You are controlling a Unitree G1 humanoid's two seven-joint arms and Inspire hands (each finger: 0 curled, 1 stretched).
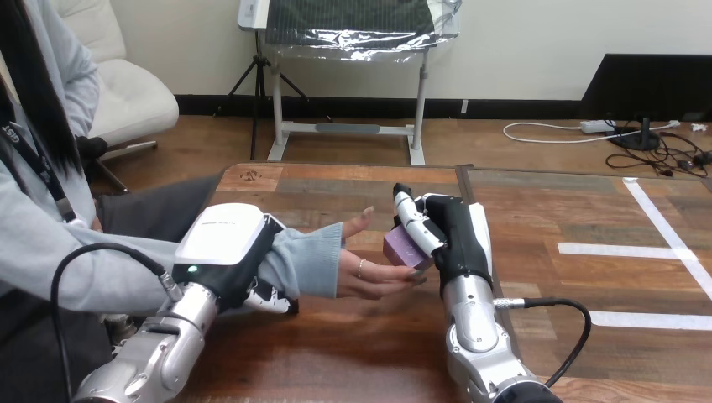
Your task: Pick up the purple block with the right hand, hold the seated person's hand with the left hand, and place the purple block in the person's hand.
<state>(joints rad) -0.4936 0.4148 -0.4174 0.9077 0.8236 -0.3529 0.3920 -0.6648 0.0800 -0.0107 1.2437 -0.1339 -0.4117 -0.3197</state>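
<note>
right hand (458, 235): grips boxy purple block (402, 249) | left hand (223, 245): clasps sleeved wrist (309, 262)

Purple block (401, 248): partly hidden behind the right hand (449, 231).
Person's wrist (312, 262): sleeved, overlapped by the left hand (225, 248), whose fingers are mostly hidden beneath, apparently curled round it.
Left forearm (159, 353), right forearm (474, 327): cut by the bottom edge.
Tabletop (537, 218): cut at the right edge.
</note>
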